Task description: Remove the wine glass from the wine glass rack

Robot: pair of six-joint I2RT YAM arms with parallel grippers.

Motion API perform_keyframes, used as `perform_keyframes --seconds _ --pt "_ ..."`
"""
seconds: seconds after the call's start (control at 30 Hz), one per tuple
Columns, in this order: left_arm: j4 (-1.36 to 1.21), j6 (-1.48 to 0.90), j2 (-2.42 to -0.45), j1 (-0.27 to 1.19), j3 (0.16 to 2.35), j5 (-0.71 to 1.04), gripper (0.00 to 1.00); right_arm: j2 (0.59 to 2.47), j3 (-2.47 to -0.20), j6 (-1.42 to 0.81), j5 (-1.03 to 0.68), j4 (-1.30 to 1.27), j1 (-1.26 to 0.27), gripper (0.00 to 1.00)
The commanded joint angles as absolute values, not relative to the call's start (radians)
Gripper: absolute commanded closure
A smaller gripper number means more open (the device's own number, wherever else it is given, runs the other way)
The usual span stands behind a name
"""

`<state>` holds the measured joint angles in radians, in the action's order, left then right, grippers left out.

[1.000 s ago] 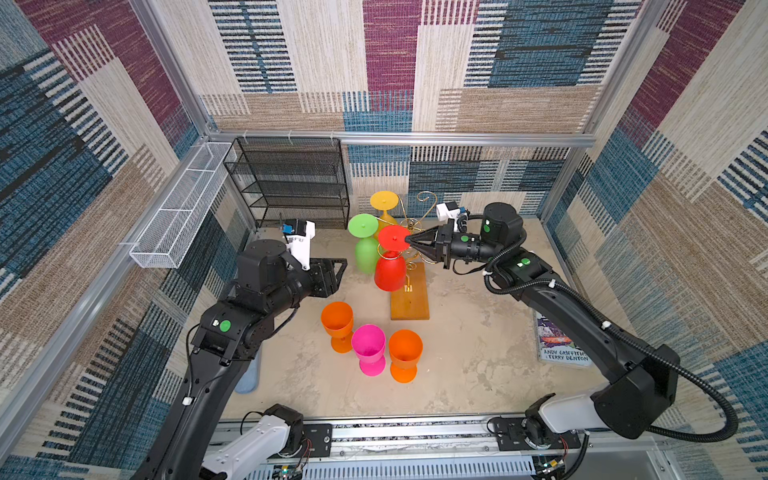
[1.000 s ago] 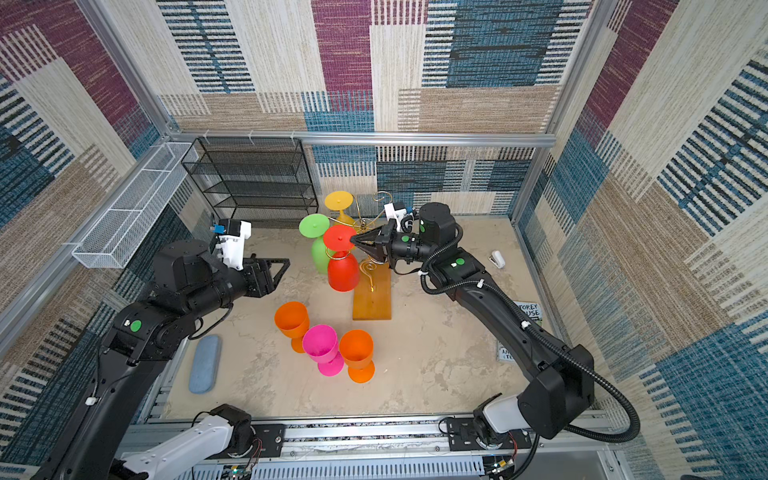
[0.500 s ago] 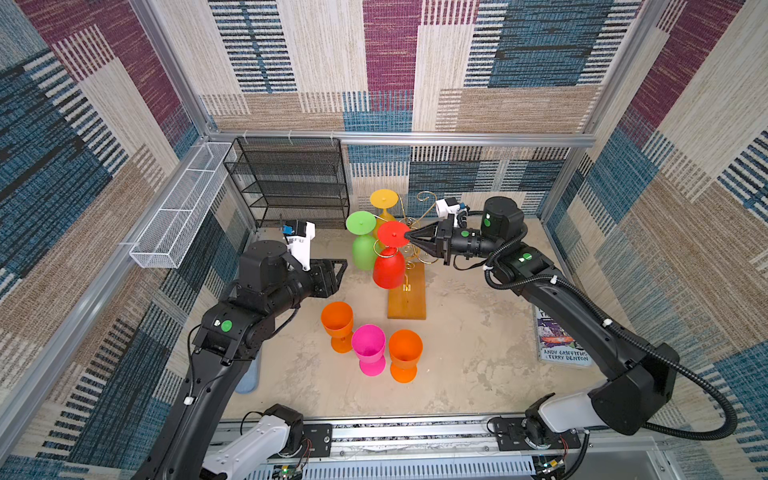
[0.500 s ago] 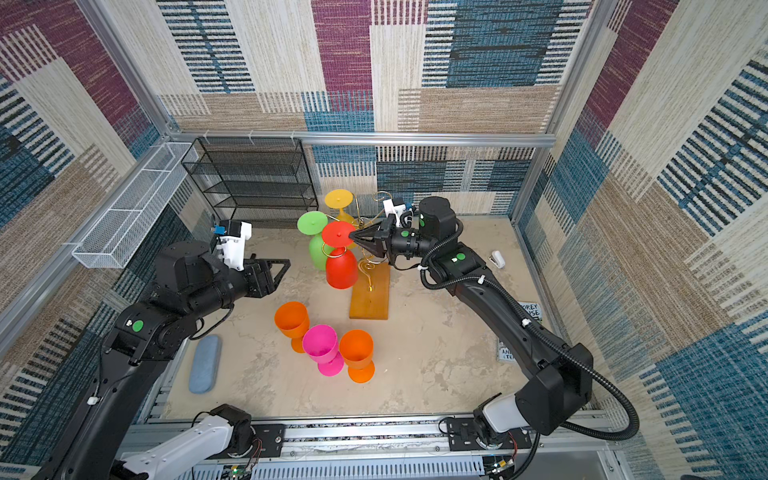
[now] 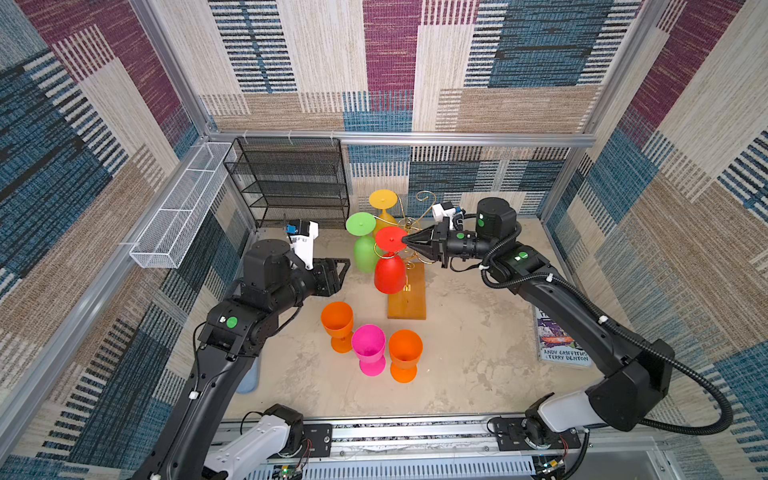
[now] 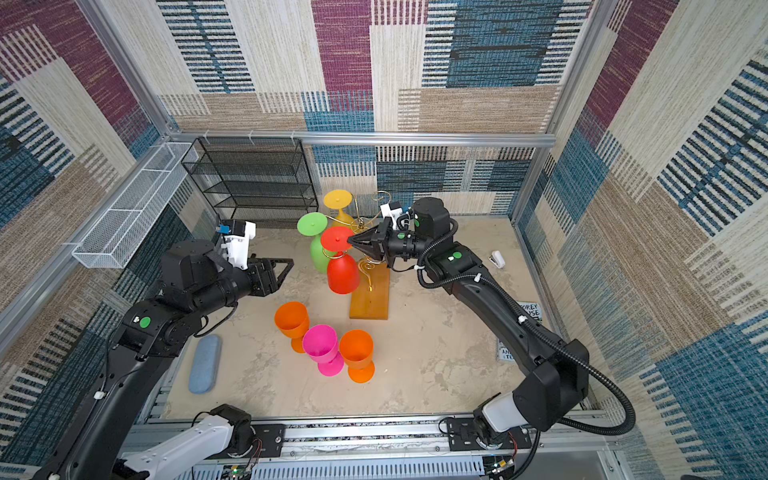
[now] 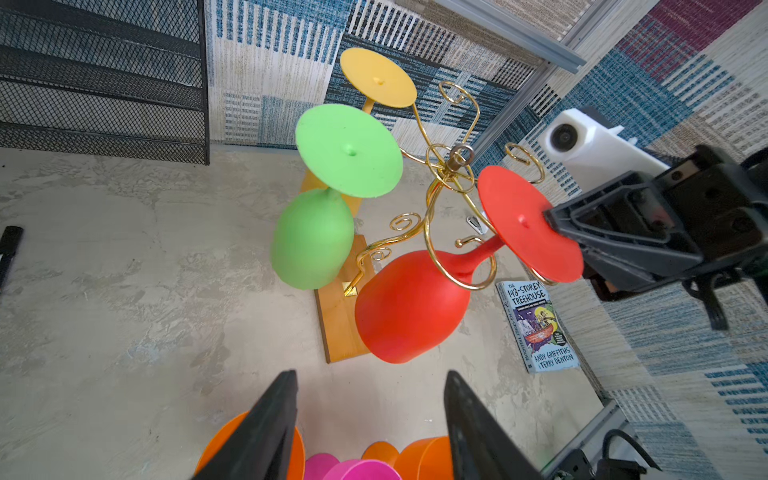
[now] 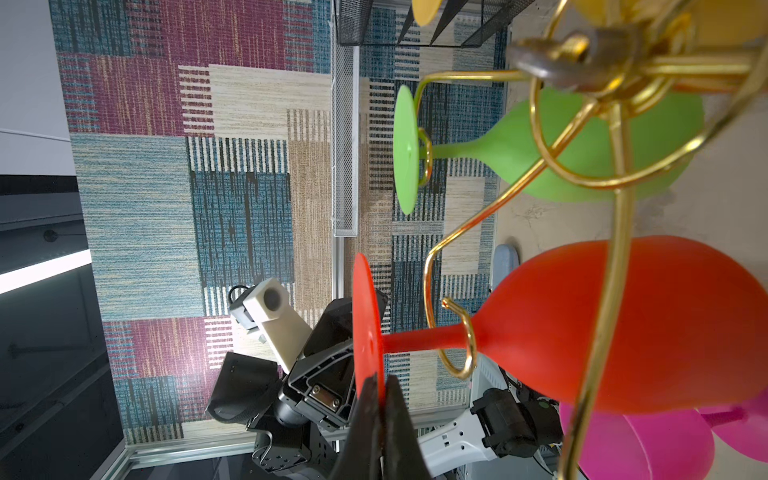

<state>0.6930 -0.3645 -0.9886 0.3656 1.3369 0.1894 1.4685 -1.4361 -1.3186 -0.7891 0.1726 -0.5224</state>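
Right jaws pinch the red plastic wine glass (image 5: 389, 274) by its foot.
It hangs upside down on the gold wire rack (image 5: 407, 301), just below them. Left jaws are half open, empty.

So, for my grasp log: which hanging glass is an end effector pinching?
The red wine glass: the right end effector pinches its foot. The green glass and yellow glass hang untouched.

Mottled beige table (image 5: 478, 365) bearing: rack (image 5: 407, 299) on its wooden base, two orange glasses (image 5: 337, 324) flanking a pink glass (image 5: 368, 347), book (image 5: 559, 343), blue case (image 6: 204, 363), mesh shelf (image 5: 291, 183).
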Motion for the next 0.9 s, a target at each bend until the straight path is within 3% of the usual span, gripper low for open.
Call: perform_keyframes --seconds 0.0,0.87 --pt "0.669 -0.368 -0.987 0.362 1.332 0.2 0.41 1.487 -1.461 -1.307 -0.786 0.162 -0.53 1.0" --pt "0.655 -0.379 -0.991 0.347 1.312 0.235 0.41 1.538 -1.528 -1.328 -0.736 0.218 -0.542 1.0"
